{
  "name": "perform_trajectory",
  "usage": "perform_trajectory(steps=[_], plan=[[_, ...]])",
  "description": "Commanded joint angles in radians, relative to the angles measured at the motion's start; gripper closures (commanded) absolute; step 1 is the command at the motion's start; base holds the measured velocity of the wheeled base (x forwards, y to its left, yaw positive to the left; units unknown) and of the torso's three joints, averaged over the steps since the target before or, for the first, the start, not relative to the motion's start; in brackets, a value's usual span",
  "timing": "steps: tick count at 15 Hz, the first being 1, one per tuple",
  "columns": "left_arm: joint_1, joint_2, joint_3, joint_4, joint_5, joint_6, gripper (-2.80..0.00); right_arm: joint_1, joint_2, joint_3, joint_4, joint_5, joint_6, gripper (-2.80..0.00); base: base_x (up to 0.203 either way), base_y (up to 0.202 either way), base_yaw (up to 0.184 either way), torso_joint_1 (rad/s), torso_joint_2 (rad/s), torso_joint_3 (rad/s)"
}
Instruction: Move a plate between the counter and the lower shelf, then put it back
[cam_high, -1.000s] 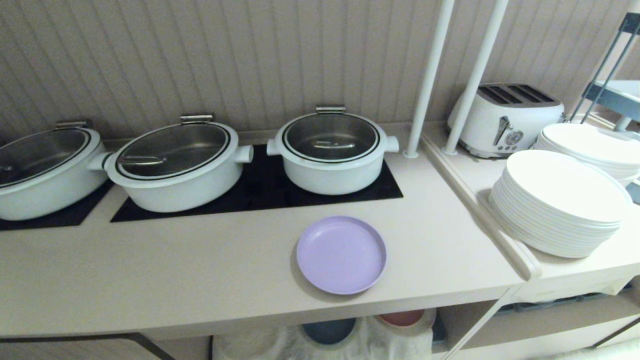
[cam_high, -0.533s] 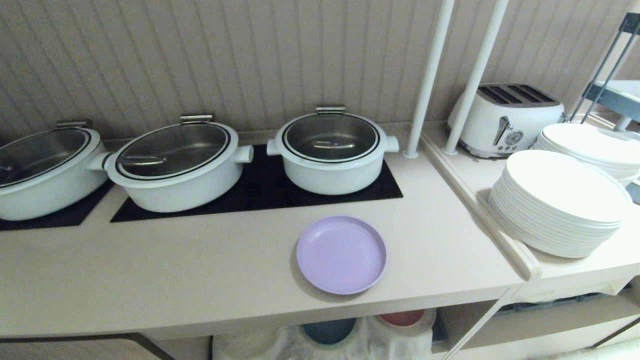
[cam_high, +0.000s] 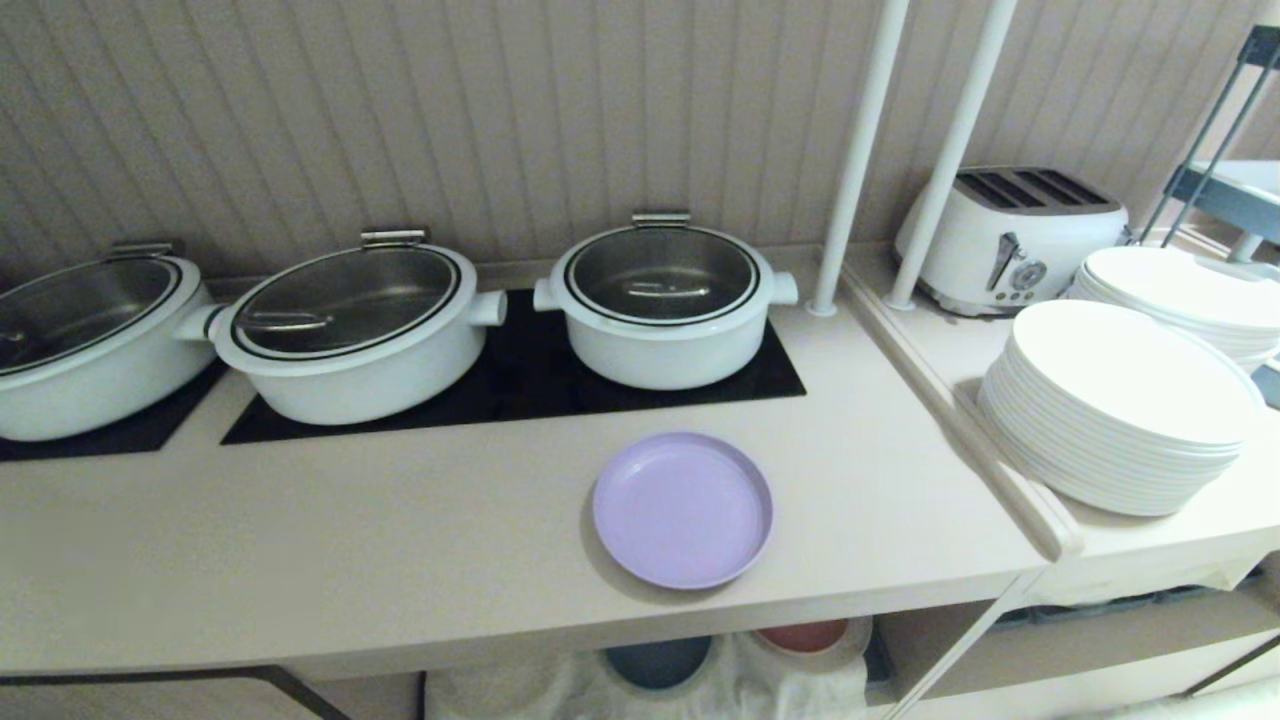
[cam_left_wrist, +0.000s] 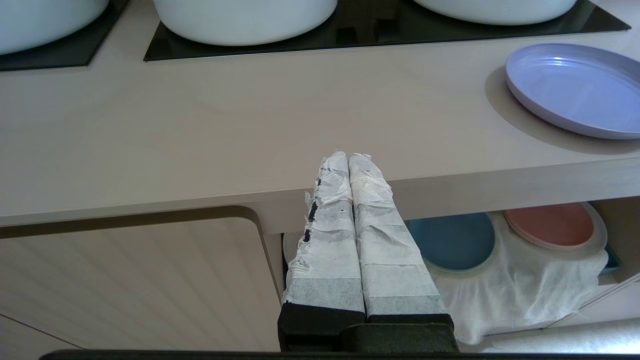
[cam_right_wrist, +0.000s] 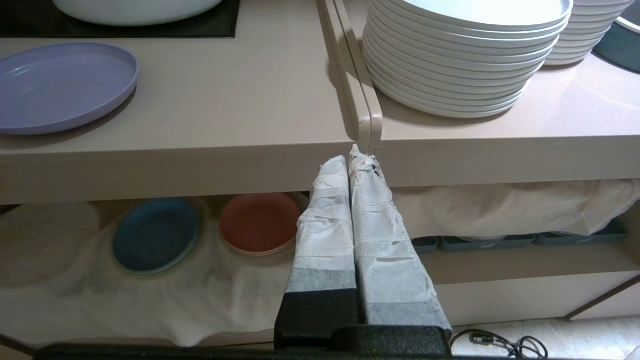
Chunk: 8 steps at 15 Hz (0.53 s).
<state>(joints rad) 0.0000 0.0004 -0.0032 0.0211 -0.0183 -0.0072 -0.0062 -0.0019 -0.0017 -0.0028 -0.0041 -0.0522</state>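
Beige counter (cam_high: 400, 540) bears lilac plate (cam_high: 683, 510), three white pots (cam_high: 660, 305) on black hob panels (cam_high: 520, 385)

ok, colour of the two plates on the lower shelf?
One blue plate, one pink plate, both on the white cloth. Right wrist view shows them best.

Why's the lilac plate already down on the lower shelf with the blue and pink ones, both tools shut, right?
Wrong place: the lilac plate lies on the counter, as the head view shows. Only the blue plate and pink plate are on the lower shelf. The left tool and right tool are shut.
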Motion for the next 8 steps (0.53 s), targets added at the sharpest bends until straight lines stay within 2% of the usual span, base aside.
perform_trajectory(steps=[1, 8], plan=[[0.000, 0.000, 0.000, 0.000, 0.000, 0.000, 0.00, 0.000, 0.002, 0.000, 0.000, 0.000, -0.006, 0.00, 0.000, 0.000, 0.000, 0.000, 0.00, 0.000], [0.000, 0.000, 0.000, 0.000, 0.000, 0.000, 0.00, 0.000, 0.002, 0.000, 0.003, 0.006, 0.012, 0.00, 0.000, 0.000, 0.000, 0.000, 0.00, 0.000]])
